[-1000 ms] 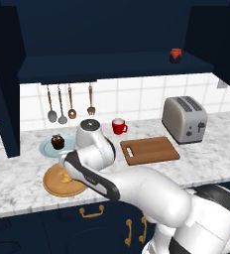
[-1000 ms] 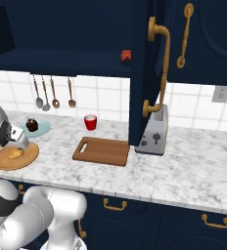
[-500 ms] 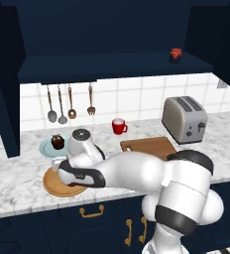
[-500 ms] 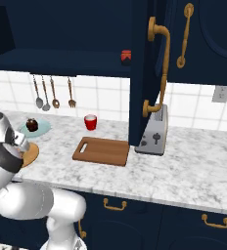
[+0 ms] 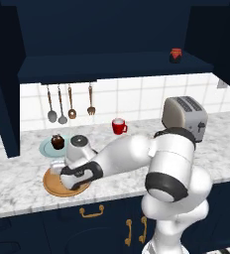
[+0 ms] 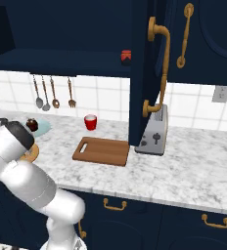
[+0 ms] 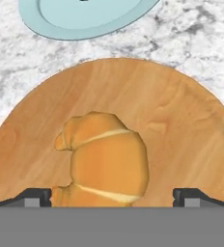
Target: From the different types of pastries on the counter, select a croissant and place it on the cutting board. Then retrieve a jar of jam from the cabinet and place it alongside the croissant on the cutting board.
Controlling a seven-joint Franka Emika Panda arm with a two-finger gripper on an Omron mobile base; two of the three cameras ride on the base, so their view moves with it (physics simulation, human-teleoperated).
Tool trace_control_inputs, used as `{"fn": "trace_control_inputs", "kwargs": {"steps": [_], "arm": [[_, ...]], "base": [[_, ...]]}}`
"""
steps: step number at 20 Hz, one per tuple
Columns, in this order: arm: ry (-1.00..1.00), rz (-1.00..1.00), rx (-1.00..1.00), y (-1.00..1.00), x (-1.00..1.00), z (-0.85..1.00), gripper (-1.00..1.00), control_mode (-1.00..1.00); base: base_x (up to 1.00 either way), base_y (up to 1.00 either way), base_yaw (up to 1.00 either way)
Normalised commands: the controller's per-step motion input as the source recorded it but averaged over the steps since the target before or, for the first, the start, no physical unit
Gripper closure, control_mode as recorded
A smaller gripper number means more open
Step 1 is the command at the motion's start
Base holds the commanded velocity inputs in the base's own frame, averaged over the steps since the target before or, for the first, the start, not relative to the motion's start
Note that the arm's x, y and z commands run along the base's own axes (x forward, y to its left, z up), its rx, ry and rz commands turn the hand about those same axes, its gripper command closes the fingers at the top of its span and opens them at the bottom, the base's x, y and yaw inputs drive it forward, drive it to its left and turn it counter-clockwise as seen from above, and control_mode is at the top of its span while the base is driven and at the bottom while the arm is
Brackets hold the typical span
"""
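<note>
The robot's arm bends down low over the round wooden plate (image 5: 55,186) on the counter (image 5: 18,191). The gripper (image 7: 112,195) is spread wide, and its two dark fingertips (image 7: 34,197) stand one on each side of the croissant (image 7: 104,161). The fingertips are apart from the croissant and do not pinch it. The croissant lies on the wooden plate, golden and curved, between the two tips. In the left base view the hand covers most of that plate.

Just past the wooden plate sits a light blue plate (image 7: 85,17). The dark brown pastry (image 5: 57,142) stands on the blue plate (image 5: 47,149). In the right base view the same brown pastry (image 6: 32,125) shows by the arm's white elbow.

The cutting board (image 6: 102,150) lies flat on the counter (image 6: 193,171), well apart from the croissant. Its handle hole is at the end near the red mug (image 6: 90,122). The board is bare. A silver toaster (image 6: 154,132) stands just beside the board's other end.

The jar of jam (image 5: 176,55) sits on the shelf of the dark blue cabinet (image 5: 112,64), high above the toaster (image 5: 185,118). Spoons and a fork (image 5: 91,99) hang on the white tile wall.
</note>
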Motion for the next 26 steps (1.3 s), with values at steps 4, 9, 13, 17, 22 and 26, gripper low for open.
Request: {"fn": "trace_control_inputs", "kwargs": {"steps": [4, 9, 13, 17, 22, 26], "arm": [[0.0, 0.0, 0.0, 0.22, 0.28, -0.25, -1.0, -1.0], [0.0, 0.0, 0.0, 0.23, 0.24, -0.3, 1.0, -1.0], [0.0, 0.0, 0.0, 0.3, 0.19, -0.37, 1.0, -1.0], [0.0, 0.0, 0.02, 0.04, 0.02, -0.07, 1.0, -1.0], [-0.02, 0.0, 0.13, -0.43, -0.08, 0.47, 1.0, -1.0], [-0.01, 0.0, 0.24, -0.98, -0.01, 0.65, 1.0, -1.0]], "base": [[0.0, 0.0, 0.0], [0.0, 0.0, 0.0], [0.0, 0.0, 0.0], [0.0, 0.0, 0.0], [0.0, 0.0, 0.0], [0.0, 0.0, 0.0]]}}
